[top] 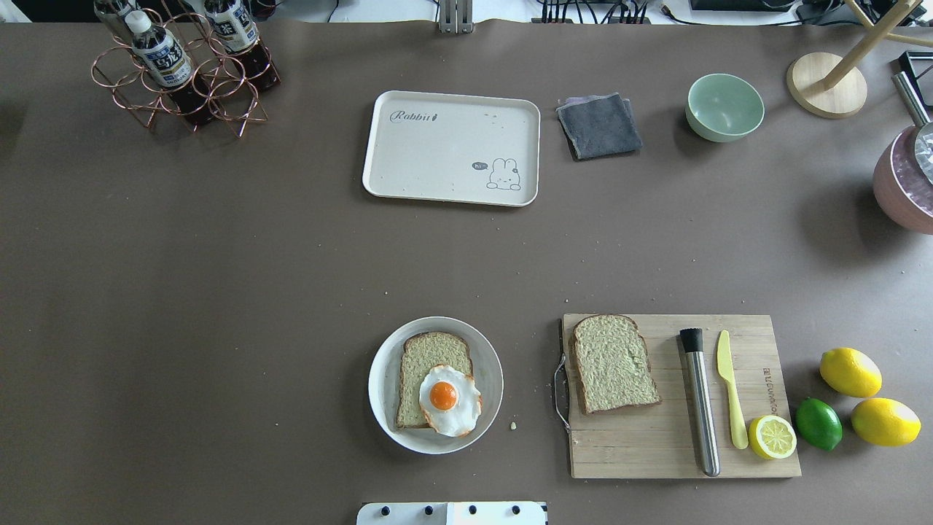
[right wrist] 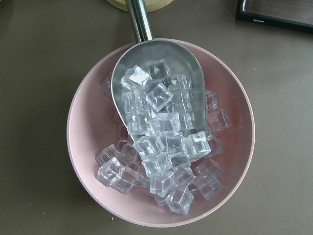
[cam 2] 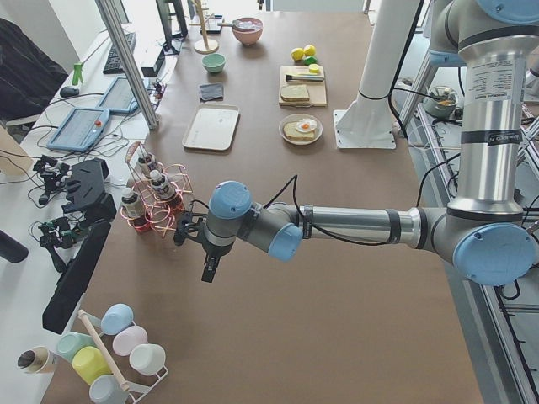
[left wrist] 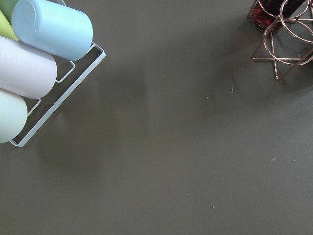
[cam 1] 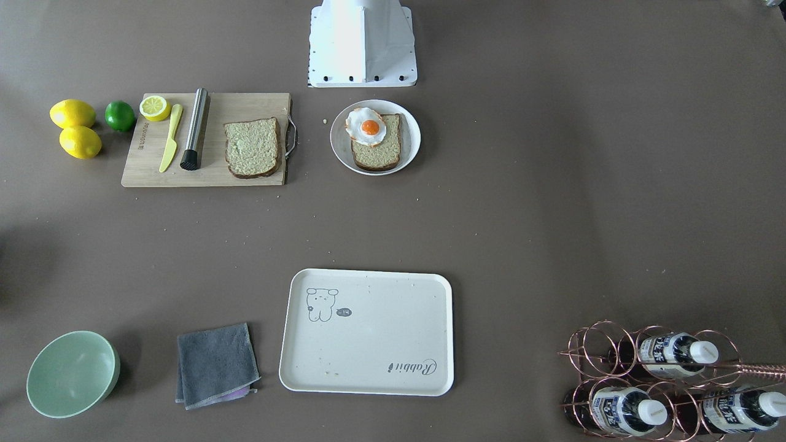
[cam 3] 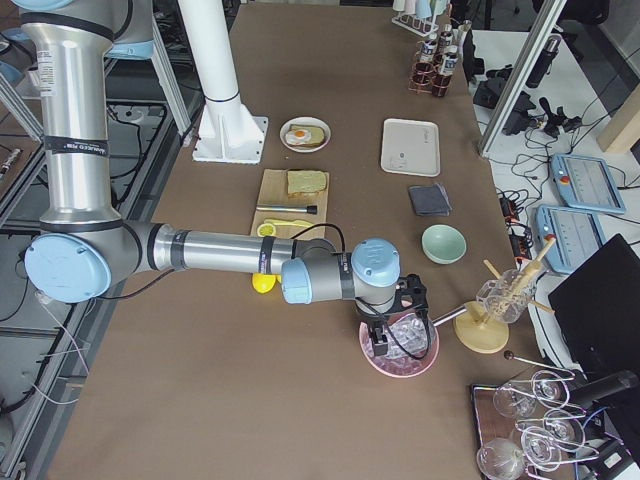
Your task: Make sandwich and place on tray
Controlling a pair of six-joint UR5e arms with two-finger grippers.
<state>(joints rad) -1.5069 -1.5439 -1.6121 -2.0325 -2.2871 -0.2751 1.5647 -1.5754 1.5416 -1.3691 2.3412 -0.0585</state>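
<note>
Sandwich not assembled. One greenish-tan bread slice [top: 419,364] lies flat on the white plate [top: 379,379], fried egg [top: 448,399] overhanging its corner. Second slice [top: 614,363] lies flat on the cutting board [top: 656,445]. Cream-white tray [top: 437,157] sits well apart on the counter [top: 219,292].

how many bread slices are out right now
2: one slice on the round plate, under the fried egg; the other slice on the cutting board. None seems hidden.

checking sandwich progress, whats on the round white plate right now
One bread slice lies on the plate, the fried egg on top, overhanging one corner. No second slice on it. The egg hides that corner; under the bread cannot be seen.
</note>
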